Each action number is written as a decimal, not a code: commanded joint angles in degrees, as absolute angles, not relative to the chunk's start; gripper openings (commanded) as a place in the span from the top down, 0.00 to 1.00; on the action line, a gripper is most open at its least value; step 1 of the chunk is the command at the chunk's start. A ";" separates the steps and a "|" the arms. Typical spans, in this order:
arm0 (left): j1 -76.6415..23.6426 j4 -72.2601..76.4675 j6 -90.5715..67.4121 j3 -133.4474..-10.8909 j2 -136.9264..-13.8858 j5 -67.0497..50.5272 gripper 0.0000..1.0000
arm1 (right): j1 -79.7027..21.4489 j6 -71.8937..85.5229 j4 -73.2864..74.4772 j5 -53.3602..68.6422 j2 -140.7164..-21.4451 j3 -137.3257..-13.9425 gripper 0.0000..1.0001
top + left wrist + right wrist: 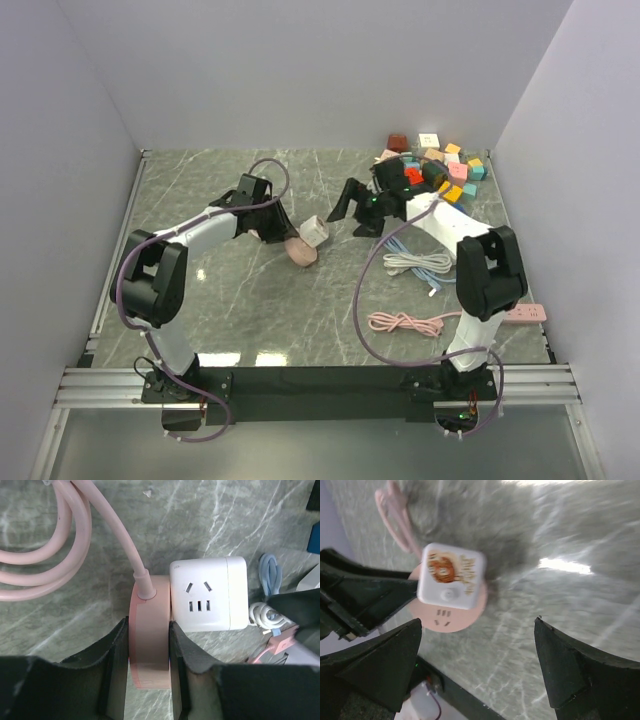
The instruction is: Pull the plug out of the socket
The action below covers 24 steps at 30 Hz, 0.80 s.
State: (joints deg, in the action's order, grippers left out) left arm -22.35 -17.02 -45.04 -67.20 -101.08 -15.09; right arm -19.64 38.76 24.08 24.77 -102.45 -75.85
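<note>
Heap of coloured blocks [440, 165] in the far right corner, white cable coil [415, 262] nearby

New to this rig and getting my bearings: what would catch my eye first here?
The left gripper clamps a pink round socket mid-table, a white cube adapter pressed against its face. The right gripper stands wide open facing the cube, holding nothing. A heap of coloured blocks fills the far right corner.
</note>
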 commanded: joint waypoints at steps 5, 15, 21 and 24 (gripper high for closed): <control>-23.82 -15.91 -42.89 -66.71 -97.30 -13.01 0.99 | -22.76 41.84 21.53 27.69 -109.50 -84.02 0.00; -24.35 -15.12 -44.91 -65.83 -95.98 -12.48 0.99 | -27.51 44.47 29.63 25.31 -116.54 -91.32 0.00; -24.79 -14.68 -46.05 -65.39 -95.80 -12.30 0.99 | -29.09 48.60 26.19 27.69 -117.42 -89.56 0.10; -24.87 -14.24 -46.32 -65.04 -95.27 -12.13 0.99 | -28.92 49.39 25.05 28.21 -117.68 -89.56 0.25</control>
